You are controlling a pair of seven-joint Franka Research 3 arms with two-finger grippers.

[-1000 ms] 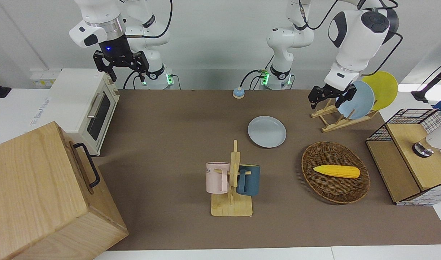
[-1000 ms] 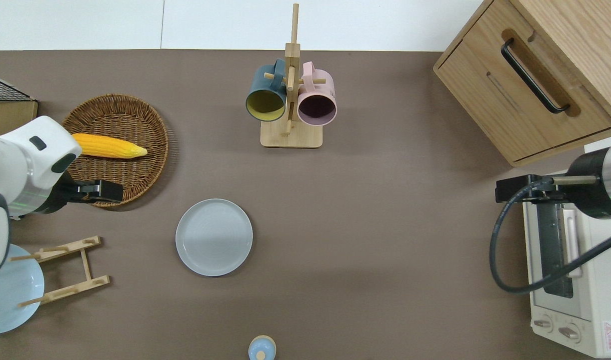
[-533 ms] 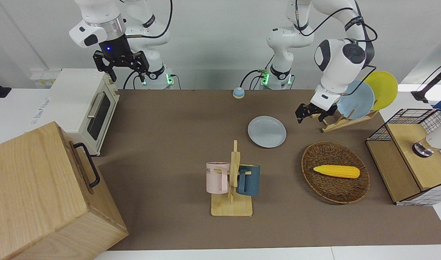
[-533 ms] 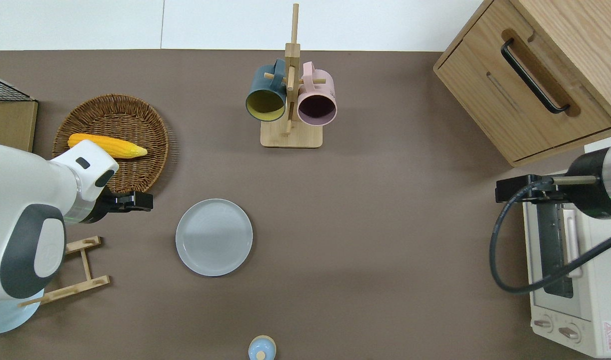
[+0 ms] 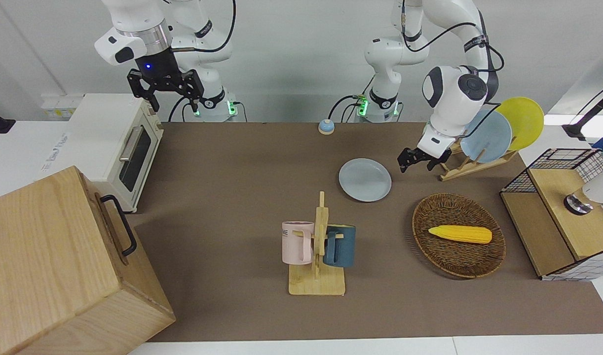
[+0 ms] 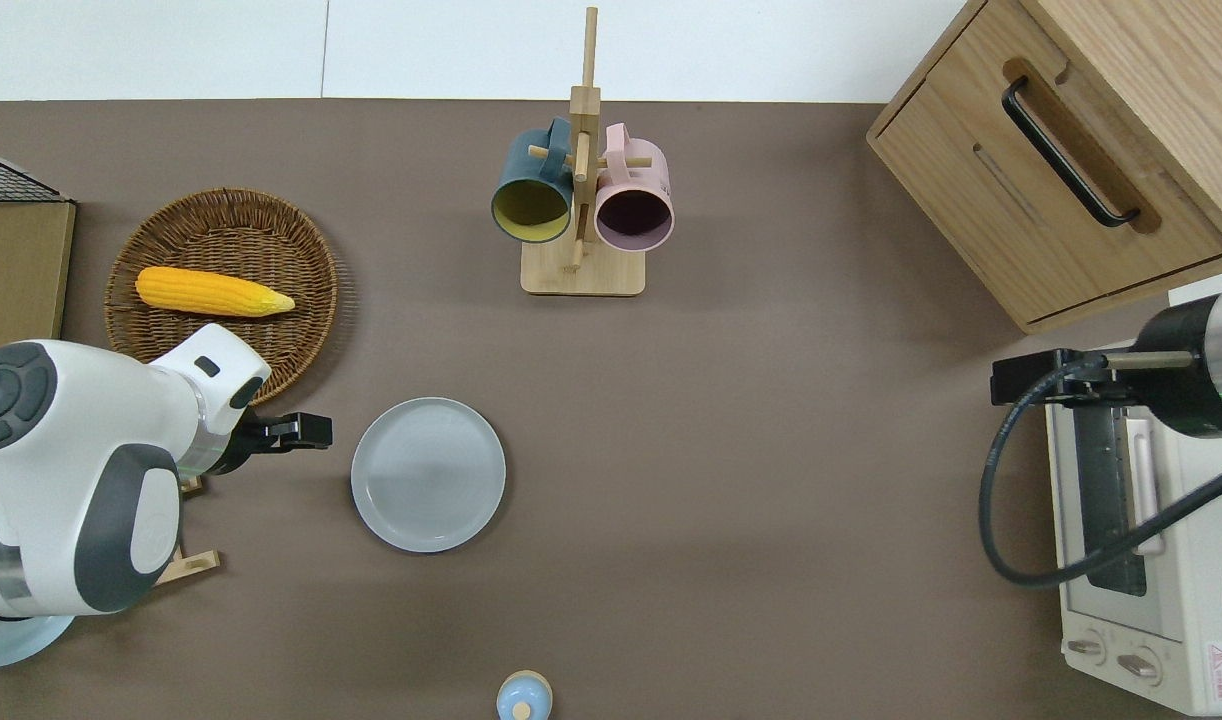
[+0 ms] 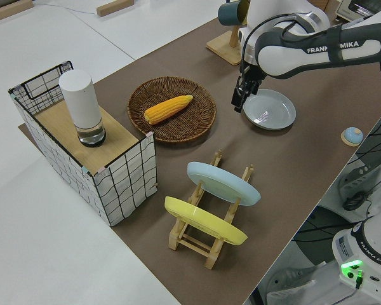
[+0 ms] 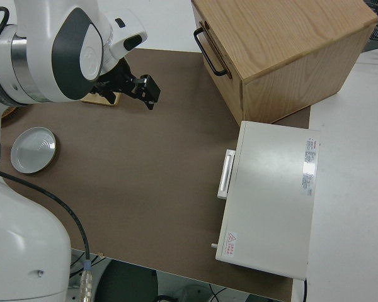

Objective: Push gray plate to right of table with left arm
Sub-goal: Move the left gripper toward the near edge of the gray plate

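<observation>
left tool (image 6: pixel 316 432), beside round glossy gray plate (image 6: pixel 428 488)

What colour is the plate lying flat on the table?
Pale gray-blue, plain and glossy. The plate shows best in the overhead view.

White lettering reading "FRANKA EMIKA" is showing along the dark band of the left arm (image 7: pixel 317 47), and the same brand name is appearing on the white robot base (image 7: pixel 368 254) at the robots' edge of the table. A red warning triangle is sitting on a label atop the white toaster oven (image 8: pixel 271 195); its print is too small to read.
</observation>
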